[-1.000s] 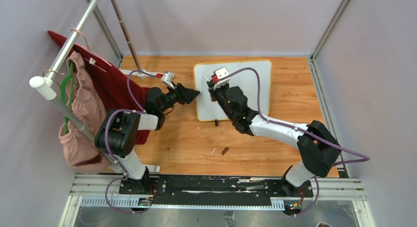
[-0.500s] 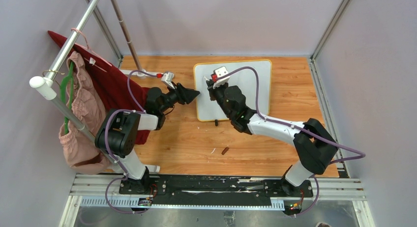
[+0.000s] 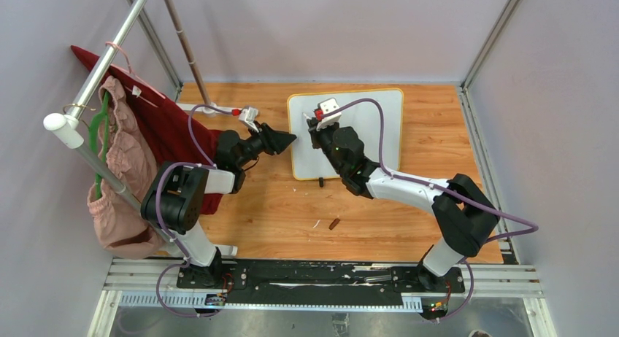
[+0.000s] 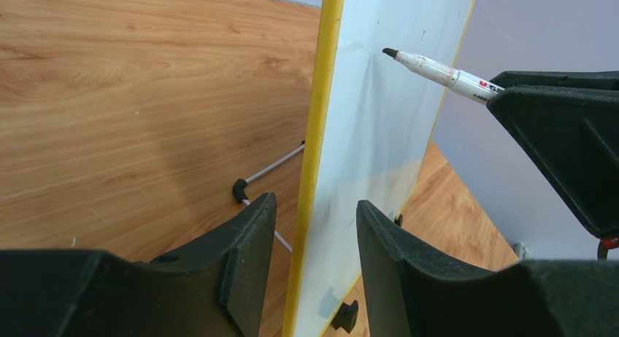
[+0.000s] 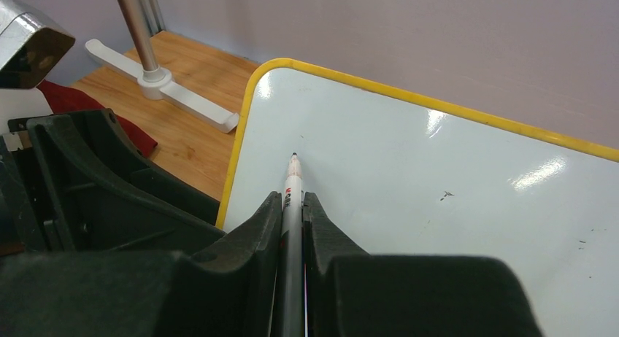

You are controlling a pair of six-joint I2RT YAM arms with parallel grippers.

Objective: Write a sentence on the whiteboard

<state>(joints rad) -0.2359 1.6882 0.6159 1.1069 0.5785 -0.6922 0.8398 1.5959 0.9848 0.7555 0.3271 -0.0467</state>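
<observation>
The whiteboard (image 3: 394,118) stands upright on the wooden table (image 3: 277,206), toward the back and about the middle, its yellow rim all round. One small black clip foot (image 3: 320,181) pokes out at its near edge. Its white face carries only a few tiny dark specks.

The left gripper (image 3: 290,139) reaches in from the left and sits at the board's left edge. From its own camera, the two black fingers (image 4: 248,235) stand either side of the yellow rim. They are parted wider than the rim is thick, with a sliver of space showing on each side, so they hold nothing.

The right gripper (image 5: 293,202) comes up to the board from the near right. Its fingers are pinched tight on a white marker (image 4: 438,69), which sticks out in front of them with its dark tip pointing at the board's upper left corner. The tip is right at the white surface, but I cannot tell whether it is actually touching or is just off it. The two grippers are close together, nearly nose to nose across the board's left edge.

On the bare wood nearer the arms lies a small brown cap-like piece (image 3: 334,223). Off to the left stands a metal rail (image 3: 109,60) with a dark red cloth (image 3: 171,129) and a pink garment (image 3: 120,169) hanging from it.
</observation>
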